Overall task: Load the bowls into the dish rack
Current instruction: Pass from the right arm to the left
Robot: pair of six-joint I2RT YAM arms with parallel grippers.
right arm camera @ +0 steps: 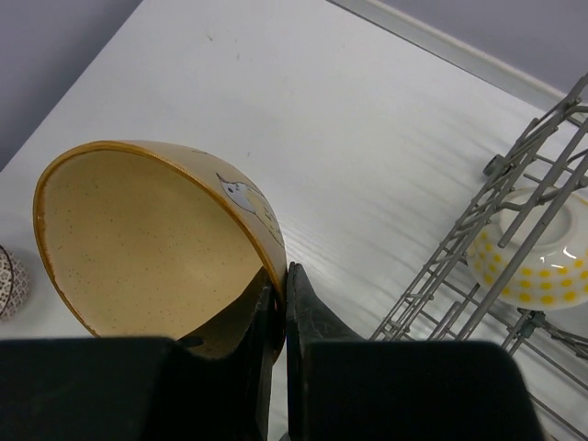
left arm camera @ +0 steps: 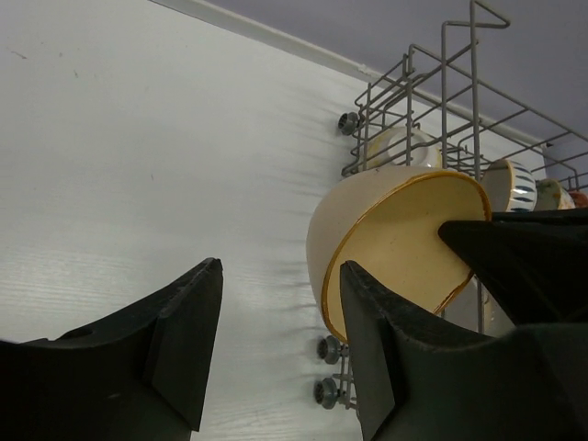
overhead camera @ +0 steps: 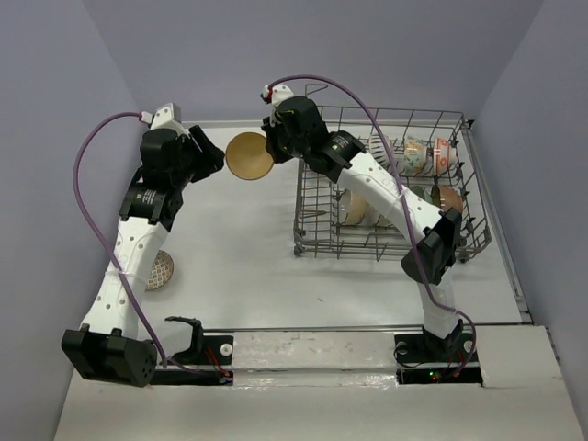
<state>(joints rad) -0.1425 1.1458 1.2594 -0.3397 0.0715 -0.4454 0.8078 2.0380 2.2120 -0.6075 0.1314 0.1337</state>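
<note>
A tan bowl [overhead camera: 249, 156] with a darker rim hangs tilted above the table, left of the dish rack [overhead camera: 386, 225]. My right gripper [overhead camera: 269, 147] is shut on its rim; in the right wrist view the fingertips [right arm camera: 280, 276] pinch the bowl's wall [right arm camera: 138, 230]. My left gripper [overhead camera: 219, 158] is just left of the bowl and open. In the left wrist view the gap at the gripper [left arm camera: 281, 276] holds nothing, and the bowl [left arm camera: 395, 239] sits beyond the right finger. Several bowls stand in the rack [left arm camera: 441, 101], one white with yellow dots [right arm camera: 533, 262].
A small patterned bowl [overhead camera: 158, 269] lies on the table by the left arm, also at the left edge of the right wrist view [right arm camera: 9, 280]. The rack's tall wire sides and small wheels [left arm camera: 329, 349] are close to the right of the held bowl.
</note>
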